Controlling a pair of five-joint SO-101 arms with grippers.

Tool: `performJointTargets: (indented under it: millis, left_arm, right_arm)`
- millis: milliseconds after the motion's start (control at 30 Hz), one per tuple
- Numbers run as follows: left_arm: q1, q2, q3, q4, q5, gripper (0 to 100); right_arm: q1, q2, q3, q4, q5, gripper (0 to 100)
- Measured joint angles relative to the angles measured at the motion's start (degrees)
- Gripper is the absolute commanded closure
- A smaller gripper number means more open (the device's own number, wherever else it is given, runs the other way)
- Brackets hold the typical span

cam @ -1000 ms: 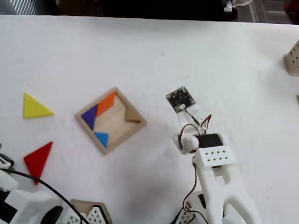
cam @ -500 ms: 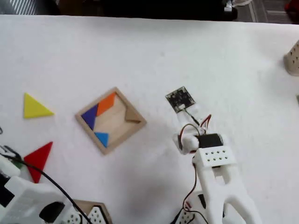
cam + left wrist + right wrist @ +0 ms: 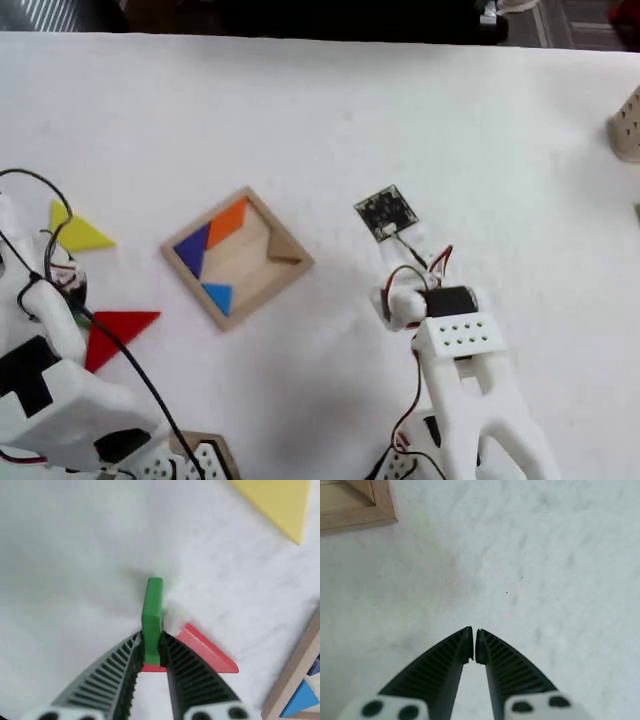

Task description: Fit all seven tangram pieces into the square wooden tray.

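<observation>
"Pinching anything, is the left gripper (image 3: 151,647)?"

"Yes, a green piece (image 3: 152,605), held on edge between its two fingers, just above the white table (image 3: 420,110). The red triangle (image 3: 207,652) lies flat beneath the fingertips. The yellow triangle (image 3: 280,502) lies apart from both."

"And the square wooden tray (image 3: 268,292)?"

"It sits on the table turned like a diamond, beside the red and yellow triangles. Inside it, a purple piece (image 3: 192,250) and an orange piece (image 3: 229,221) lie side by side. A blue triangle (image 3: 217,296) lies at the near corner, and a wood-coloured triangle (image 3: 285,245) at the corner away from the loose triangles."

"What of the right gripper (image 3: 474,645)?"

"Its fingers are pressed together with nothing between them. It hangs over bare table, with one corner of the tray nearby."
</observation>
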Motion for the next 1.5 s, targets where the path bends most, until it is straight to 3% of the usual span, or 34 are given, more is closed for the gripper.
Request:
performJointTargets:
  millis: [400,567,767,1167,1500]
  left_arm:
    - [0.97,0.00,-0.97,-1.23,0.62,98]
    - [4.48,-8.70,-1.49,1.49,2.20,98]
    - [15.65,-21.54,-0.62,3.34,7.03,98]
    - [44.57,-22.68,0.26,-0.53,7.38,95]
    - [49.41,-22.68,18.02,-15.47,4.22,95]
  right_arm:
    - [0.00,0.00,1.32,-2.73,0.09,98.1]
    - [-0.09,0.00,1.41,-2.73,0.09,98.1]
    - [-0.09,0.00,1.41,-2.73,0.09,98.1]
    - [-0.09,0.00,1.41,-2.73,0.09,98.1]
    - [0.00,0.00,1.41,-2.73,0.09,98.1]
